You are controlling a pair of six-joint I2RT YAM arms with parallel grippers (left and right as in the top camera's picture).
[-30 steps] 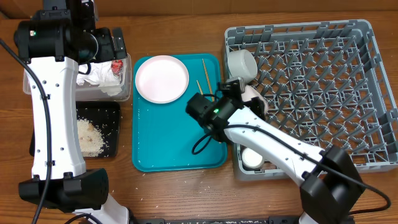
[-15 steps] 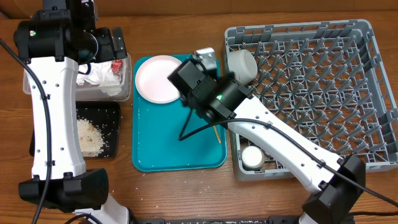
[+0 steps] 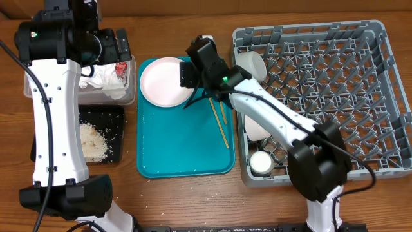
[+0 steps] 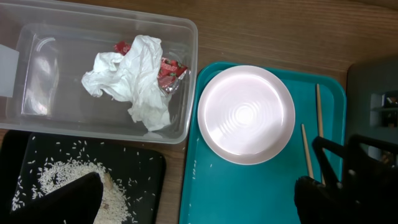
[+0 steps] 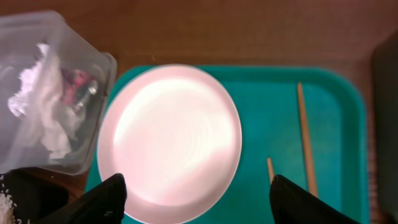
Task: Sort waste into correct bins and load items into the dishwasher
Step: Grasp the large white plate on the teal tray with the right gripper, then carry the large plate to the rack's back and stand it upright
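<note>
A pale pink plate (image 3: 166,80) lies at the back of the teal tray (image 3: 174,154); it also shows in the left wrist view (image 4: 246,114) and the right wrist view (image 5: 169,142). Two wooden chopsticks (image 3: 220,125) lie on the tray to its right (image 5: 305,140). My right gripper (image 3: 190,76) hangs open and empty above the plate's right edge (image 5: 199,202). My left gripper (image 4: 199,205) is open and empty, high over the bins. The clear tub (image 3: 106,95) holds white napkins (image 4: 134,78) and a red wrapper (image 4: 168,68). The black tray (image 3: 109,122) holds rice crumbs (image 4: 56,177).
The grey dish rack (image 3: 335,84) stands at the right, with a white bowl (image 3: 250,64), another white bowl (image 3: 257,125) and a small white cup (image 3: 261,163) along its left side. The left arm's white link (image 3: 55,109) stands over the bins.
My right arm has swung from the rack's left edge to the left and back, ending above the pink plate. The chopsticks' front ends now lie uncovered. The left arm has not moved.
</note>
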